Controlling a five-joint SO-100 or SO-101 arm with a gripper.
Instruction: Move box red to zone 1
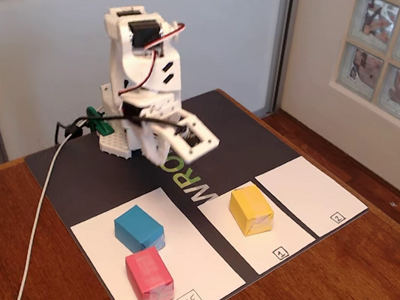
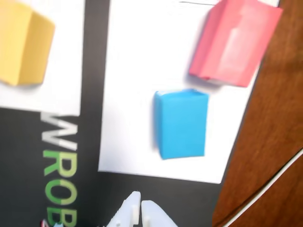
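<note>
Box red [image 1: 148, 278]: lies on the HOME sheet [image 1: 201, 273], well ahead of the claw [image 1: 156, 153], touching no finger; in the wrist view [image 2: 235, 41] it sits farthest from the fingertips.
Blue block [image 1: 140, 229]: just beside box red, nearer the claw.
Yellow block [image 1: 251, 209]: rests on zone 1 [image 1: 287, 246], off to the claw's side.
Claw: raised over the dark mat [image 1: 91, 179], tips together, holding nothing.
Zone 2 panel [image 1: 312, 192]: beyond zone 1.
</note>
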